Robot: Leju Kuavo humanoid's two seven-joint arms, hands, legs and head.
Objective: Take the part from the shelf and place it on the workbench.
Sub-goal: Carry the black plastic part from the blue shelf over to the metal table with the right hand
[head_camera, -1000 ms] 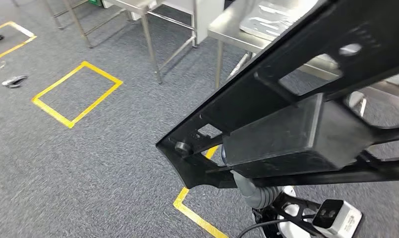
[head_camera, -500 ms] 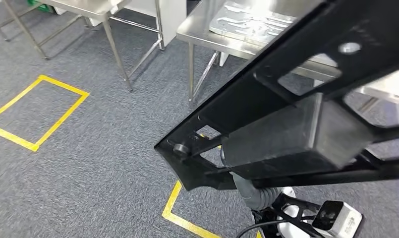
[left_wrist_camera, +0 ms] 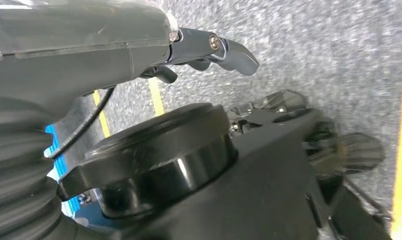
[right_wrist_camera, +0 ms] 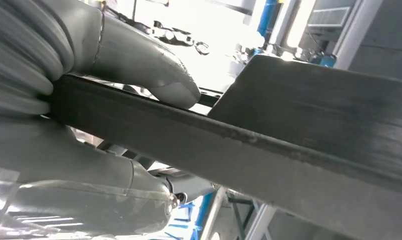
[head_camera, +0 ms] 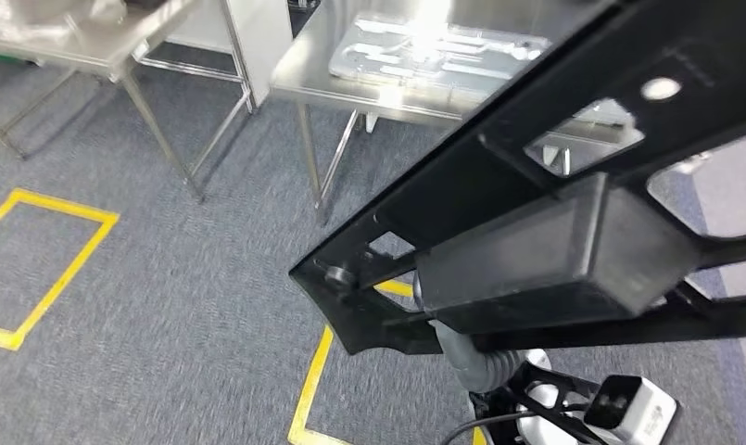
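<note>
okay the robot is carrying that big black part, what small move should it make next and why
Probably keep walking toward the steel workbench without changing the hold. The black part is gripped in the right hand, its edge clamped between thumb and fingers, while the workbench lies ahead across the carpet, not yet under the part. The left hand hangs over the floor and seems to hold nothing.

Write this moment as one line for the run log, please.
phase: carrying | right hand: grips black part | left hand: holds nothing, hangs over carpet | workbench: ahead, steel, not reached | part: not yet placed
</note>
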